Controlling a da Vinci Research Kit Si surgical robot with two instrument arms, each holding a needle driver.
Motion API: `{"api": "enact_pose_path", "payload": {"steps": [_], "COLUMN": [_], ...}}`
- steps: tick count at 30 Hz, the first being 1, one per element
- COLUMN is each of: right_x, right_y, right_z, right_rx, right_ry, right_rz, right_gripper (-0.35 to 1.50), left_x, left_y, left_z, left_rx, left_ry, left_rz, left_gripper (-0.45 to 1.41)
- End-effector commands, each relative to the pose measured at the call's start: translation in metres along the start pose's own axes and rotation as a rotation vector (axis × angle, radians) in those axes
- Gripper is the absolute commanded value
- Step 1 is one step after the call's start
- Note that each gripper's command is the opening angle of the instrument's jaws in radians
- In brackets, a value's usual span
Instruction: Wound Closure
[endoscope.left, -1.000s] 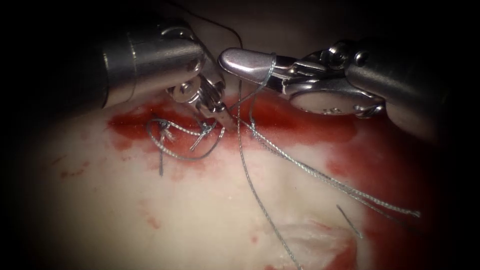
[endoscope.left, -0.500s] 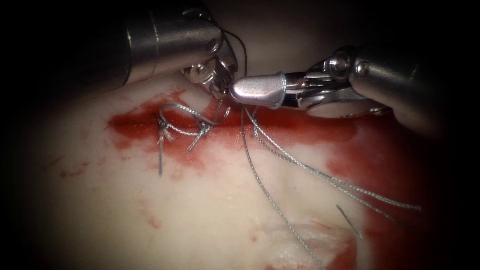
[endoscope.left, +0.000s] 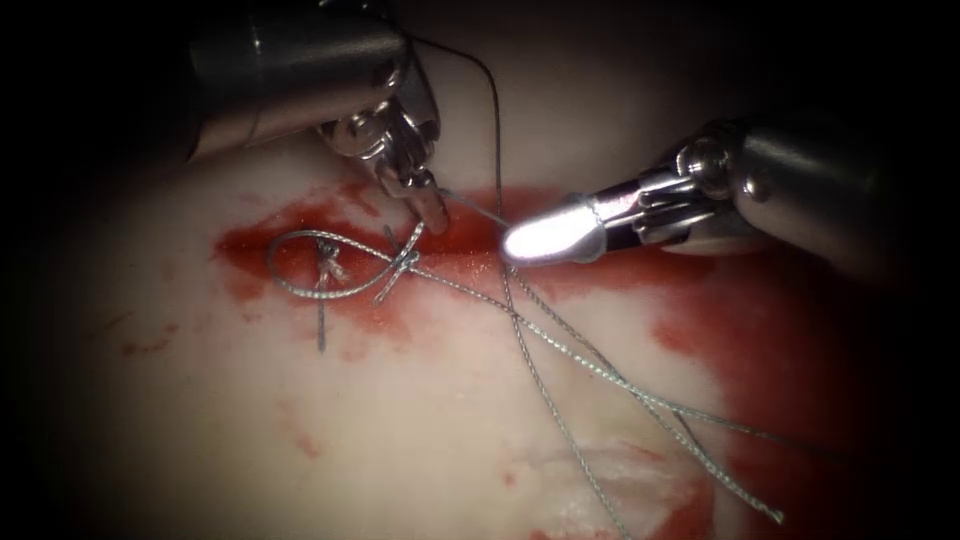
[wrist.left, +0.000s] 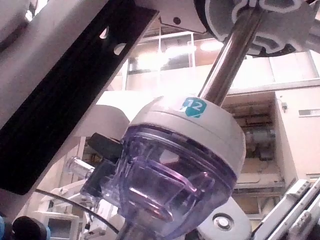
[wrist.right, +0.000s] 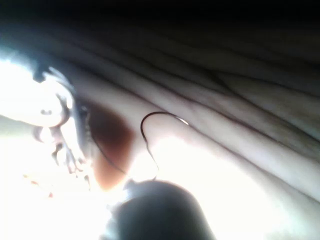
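Left tool pinches the thread by the cut; right tool looks pressed together, wrapped by thread. Knot tying; next needs gentle pulling.

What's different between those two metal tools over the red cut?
The left tool points steeply down at the cut; the right tool lies nearly level, pointing left. The left tool's jaws pinch thread; the right tool's shut jaws gleam, strands crossing beneath, grip unclear. Neither holds the needle; a dark curve on the tissue in the right wrist view may be it. Both hover over the red fluid.
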Motion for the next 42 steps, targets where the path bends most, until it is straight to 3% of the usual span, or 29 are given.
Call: {"api": "enact_pose_path", "payload": {"steps": [1,5,9,12,14,18,24,32,37,42], "right_x": [0.0010,0.0005,0.0006,0.0004,0.0003,0.0003,-0.0001,-0.0002,-0.0005,-0.0008], "right_y": [-0.0002,-0.0006,-0.0008,-0.0009,-0.0009,-0.0008,-0.0005,-0.0004,0.0000,0.0002], "right_z": [0.0007,0.0011,0.0013,0.0011,0.0009,0.0006,0.0000,0.0004,0.0005,0.0006], "right_rx": [-0.014,-0.053,-0.015,-0.013,-0.066,-0.279,-0.461,-0.461,-0.583,-0.606], "right_ry": [-0.019,-0.047,-0.028,-0.061,-0.085,-0.143,-0.234,-0.233,-0.307,-0.339], "right_rz": [-0.013,-0.026,-0.026,-0.050,-0.077,-0.142,-0.179,-0.199,-0.232,-0.285], "right_gripper": [-0.35,-0.35,-0.35,-0.35,-0.35,-0.35,-0.35,-0.35,-0.35,-0.35], "left_x": [-0.0011,-0.0011,-0.0012,-0.0012,-0.0011,-0.0010,-0.0015,-0.0018,-0.0019,-0.0017], "left_y": [-0.0002,-0.0007,-0.0009,-0.0007,-0.0006,-0.0012,-0.0024,-0.0031,-0.0031,-0.0034], "left_z": [-0.0010,-0.0013,-0.0014,-0.0017,-0.0019,-0.0020,-0.0019,-0.0019,-0.0019,-0.0019], "left_rx": [0.006,0.021,0.025,0.032,0.039,0.074,0.143,0.164,0.165,0.165], "left_ry": [-0.003,0.008,0.010,0.006,0.007,0.026,-0.001,-0.016,-0.016,-0.015], "left_rz": [-0.009,-0.031,-0.050,-0.094,-0.109,-0.141,-0.159,-0.165,-0.166,-0.164], "left_gripper": [-0.45,-0.45,-0.45,-0.45,-0.45,-0.45,-0.45,-0.45,-0.45,-0.45]}}
